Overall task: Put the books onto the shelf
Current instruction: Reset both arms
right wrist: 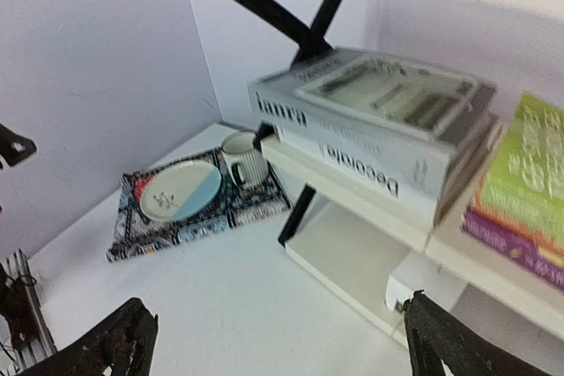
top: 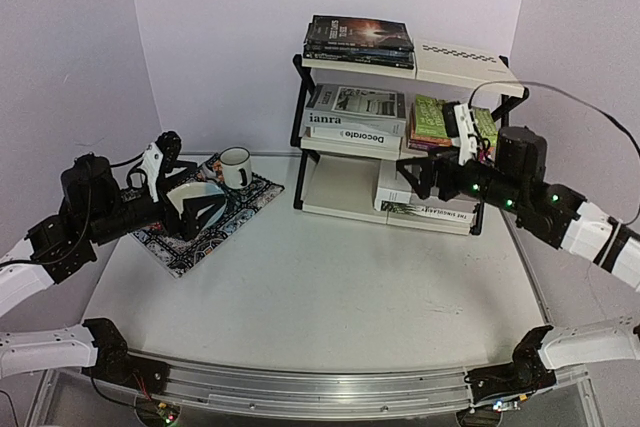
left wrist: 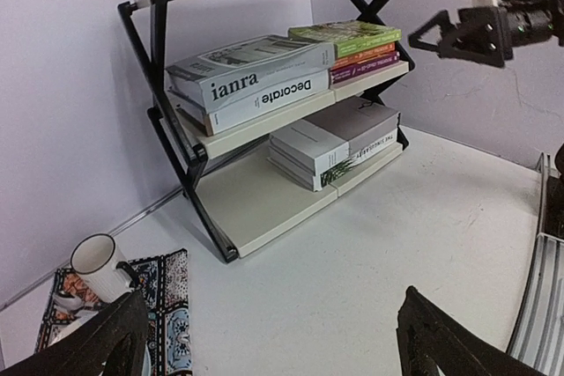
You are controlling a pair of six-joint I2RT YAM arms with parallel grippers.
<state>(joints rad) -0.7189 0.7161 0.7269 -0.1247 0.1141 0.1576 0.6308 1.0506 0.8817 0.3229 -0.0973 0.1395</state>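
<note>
The shelf (top: 335, 187) stands at the back of the table (top: 320, 287), with dark novels (top: 358, 39) on the top tier, the grey "ianra" book (top: 355, 107) over "Decorate" (top: 352, 137) beside a green-topped stack (top: 430, 117) in the middle, and more books (top: 420, 209) at the bottom right. The right gripper (top: 420, 177) hangs just before the shelf's right side, jaws apart and empty. The left gripper (top: 200, 209) hovers spread above the patterned placemat (top: 245, 209), near a white mug (top: 234, 167).

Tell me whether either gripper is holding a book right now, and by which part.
Nothing is held. The left gripper and the right gripper both stand open and empty; the books lie on the shelf.
</note>
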